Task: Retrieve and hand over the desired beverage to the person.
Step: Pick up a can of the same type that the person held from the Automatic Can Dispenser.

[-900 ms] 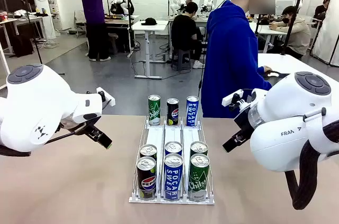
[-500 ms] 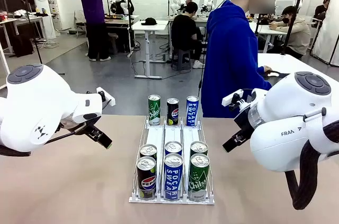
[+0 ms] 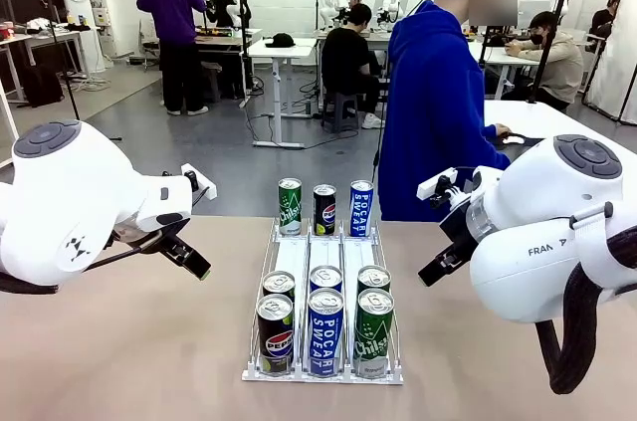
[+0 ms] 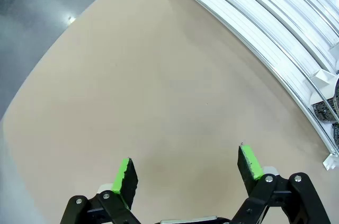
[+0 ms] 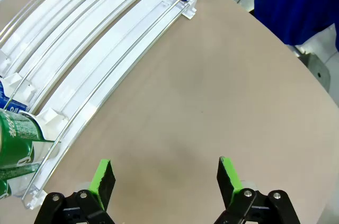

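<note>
The person (image 3: 433,112) in a royal-blue hoodie stands at the table's far side, right of a white three-lane rack (image 3: 323,254). A green can (image 3: 290,206), a black can (image 3: 324,209) and a blue Pocari Sweat can (image 3: 361,208) stand at its far end. A Pepsi can (image 3: 275,333), a Pocari Sweat can (image 3: 325,331) and a green can (image 3: 374,332) front the near end, with more behind. My left gripper (image 4: 187,168) hovers open over bare table left of the rack (image 4: 254,28). My right gripper (image 5: 165,176) hovers open to the right of the rack (image 5: 100,49).
The tan tabletop (image 3: 129,341) stretches free on both sides of the rack. The blue hoodie (image 5: 302,1) shows past the table edge in the right wrist view. Other people and desks stand far behind.
Both arms, the cans and the person in blue are unchanged. A purple-hooded person far in the background has lowered their arms.
</note>
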`<move>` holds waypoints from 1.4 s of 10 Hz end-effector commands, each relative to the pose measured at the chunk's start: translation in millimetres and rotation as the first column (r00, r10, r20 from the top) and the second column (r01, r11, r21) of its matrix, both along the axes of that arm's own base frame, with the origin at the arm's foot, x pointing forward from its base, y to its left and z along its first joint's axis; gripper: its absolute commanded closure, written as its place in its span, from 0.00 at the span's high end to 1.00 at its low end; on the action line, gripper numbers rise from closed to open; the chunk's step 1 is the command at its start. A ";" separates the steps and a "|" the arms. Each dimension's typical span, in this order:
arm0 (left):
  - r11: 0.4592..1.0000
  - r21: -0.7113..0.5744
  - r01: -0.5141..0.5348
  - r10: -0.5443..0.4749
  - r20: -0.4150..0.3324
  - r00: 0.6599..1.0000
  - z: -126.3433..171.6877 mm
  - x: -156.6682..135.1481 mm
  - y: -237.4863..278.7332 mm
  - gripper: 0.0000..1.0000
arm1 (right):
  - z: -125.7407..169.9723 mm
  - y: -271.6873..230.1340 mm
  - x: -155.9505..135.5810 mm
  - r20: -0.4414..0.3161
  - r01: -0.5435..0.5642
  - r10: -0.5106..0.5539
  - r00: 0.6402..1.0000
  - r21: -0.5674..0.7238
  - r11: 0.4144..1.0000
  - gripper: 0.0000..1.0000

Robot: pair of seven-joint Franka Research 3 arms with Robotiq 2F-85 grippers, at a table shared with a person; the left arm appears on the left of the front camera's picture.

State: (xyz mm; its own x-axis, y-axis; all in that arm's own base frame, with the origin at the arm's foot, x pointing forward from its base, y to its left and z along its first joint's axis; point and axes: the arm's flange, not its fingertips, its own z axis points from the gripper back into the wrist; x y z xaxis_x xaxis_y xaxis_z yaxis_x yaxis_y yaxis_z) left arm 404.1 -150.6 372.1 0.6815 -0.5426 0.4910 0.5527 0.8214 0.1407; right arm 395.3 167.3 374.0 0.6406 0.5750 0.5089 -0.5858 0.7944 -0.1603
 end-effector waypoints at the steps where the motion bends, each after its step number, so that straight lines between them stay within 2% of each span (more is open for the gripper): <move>1: 1.000 0.000 -0.001 0.001 0.000 1.000 0.0 0.1 0.2 1.00 | 0.0 -0.1 0.0 0.000 0.000 0.000 1.000 0.000 1.000 1.00; 5: 1.000 0.000 0.000 0.000 0.000 1.000 0.0 0.0 0.0 1.00 | 0.0 0.0 0.0 0.000 0.000 0.000 1.000 0.000 1.000 1.00; 6: 1.000 0.014 0.026 -0.026 0.024 0.999 32.5 0.0 -3.8 1.00 | 44.2 -1.0 -0.3 0.074 0.059 -0.059 0.995 -0.007 0.998 1.00; 8: 0.997 0.064 0.052 -0.059 0.121 0.991 118.3 -9.0 -14.8 1.00 | 134.6 -4.5 -5.0 0.117 0.087 -0.092 0.989 0.048 0.995 1.00; 10: 0.996 0.070 0.047 -0.058 0.168 0.984 186.7 -19.2 -23.6 1.00 | 201.7 0.7 -21.6 0.150 0.084 -0.091 0.984 0.057 0.995 1.00; 11: 0.997 0.074 0.035 -0.049 0.199 0.979 212.1 -24.8 -28.5 1.00 | 221.8 4.4 -29.1 0.166 0.082 -0.089 0.982 0.047 0.996 1.00; 12: 0.997 0.073 0.020 -0.037 0.241 0.970 228.1 -36.4 -30.0 1.00 | 231.6 7.9 -36.4 0.167 0.073 -0.077 0.983 0.032 0.997 1.00; 13: 0.997 0.045 0.064 -0.071 0.193 0.979 206.5 -28.5 -23.6 1.00 | 224.0 5.2 -40.9 0.217 0.114 -0.108 0.970 -0.015 0.993 1.00; 14: 0.997 0.045 0.064 -0.071 0.193 0.979 206.5 -28.5 -23.6 1.00 | 242.2 0.5 -39.6 0.186 0.057 -0.067 0.980 0.061 0.996 1.00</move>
State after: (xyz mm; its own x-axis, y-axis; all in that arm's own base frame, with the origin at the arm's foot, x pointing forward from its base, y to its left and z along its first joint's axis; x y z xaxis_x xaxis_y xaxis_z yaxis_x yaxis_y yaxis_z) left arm 368.7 -176.7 600.0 0.5282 -0.6063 0.5944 0.5606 0.7748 0.2921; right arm 351.4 172.3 619.9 0.5594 0.5190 0.6463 -0.4933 0.8351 -0.2436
